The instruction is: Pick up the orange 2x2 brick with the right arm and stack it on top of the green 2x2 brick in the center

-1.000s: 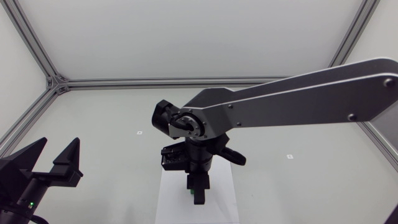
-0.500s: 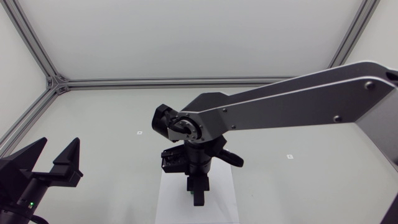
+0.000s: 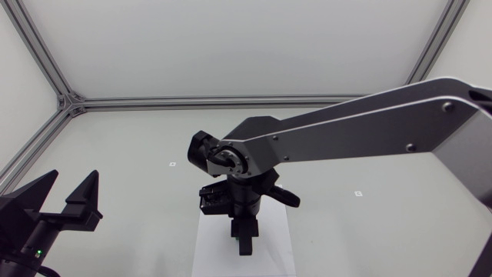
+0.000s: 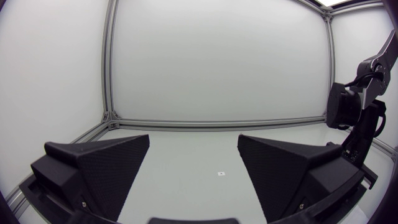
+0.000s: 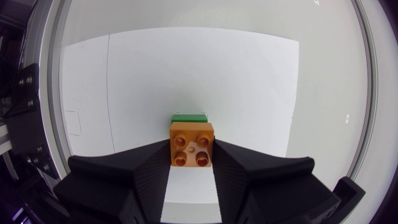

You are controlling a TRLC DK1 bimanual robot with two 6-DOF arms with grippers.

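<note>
— Where is the orange 2x2 brick [image 5: 191, 144]?

— In the right wrist view it sits between the two black fingers of the right gripper [image 5: 191, 152], studs facing the camera. One finger [image 5: 144, 167] presses one side of it and the other presses the opposite side, so the gripper is clamped on the brick, its fingers only a brick's width apart.

— And the green 2x2 brick [image 5: 189, 117]?

— Only a narrow green strip shows, just past the far edge of the orange one and ahead of the gripper. It looks to lie beneath the orange brick, but I cannot tell from this angle whether the two touch.

— What is under them?

— A white sheet of paper [image 5: 186, 62] lying flat on the pale table [image 3: 138, 138]. From the head view the right arm [image 3: 346, 131] comes in from its side and reaches the middle, pointing its gripper [image 3: 244, 245] down over that sheet [image 3: 209, 246]. The arm's wrist hides the orange brick there, and only a bit of the green one shows.

— The other arm?

— The left gripper [image 3: 74, 177] is at the table's near left corner, well apart from the sheet. In its own wrist view its wedge fingers [image 4: 102, 162] stand wide apart with nothing between them, and the right arm [image 4: 354, 118] shows off to one side.
</note>
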